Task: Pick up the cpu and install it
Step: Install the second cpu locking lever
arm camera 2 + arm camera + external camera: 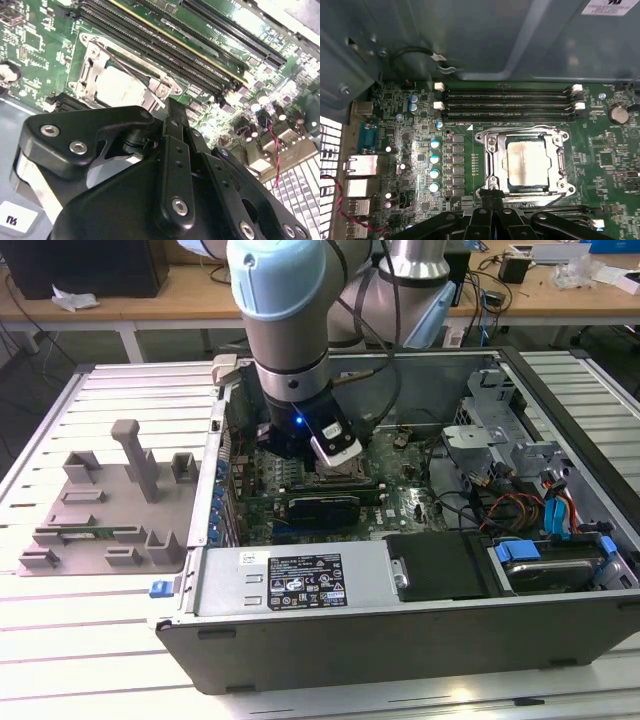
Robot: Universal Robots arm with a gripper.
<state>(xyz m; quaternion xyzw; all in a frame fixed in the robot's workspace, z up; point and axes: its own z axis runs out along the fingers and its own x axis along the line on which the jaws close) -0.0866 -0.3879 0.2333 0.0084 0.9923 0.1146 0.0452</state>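
You see the cpu [527, 166] lying flat, metal plate up, inside the socket frame [492, 165] on the motherboard [420, 165]; it is nearly square, its edges running parallel to the memory slots [507, 104]. Your tool [492, 200] hangs just beside the frame's edge, gripping nothing. Its fingertips sit close together, though you cannot tell whether they touch.
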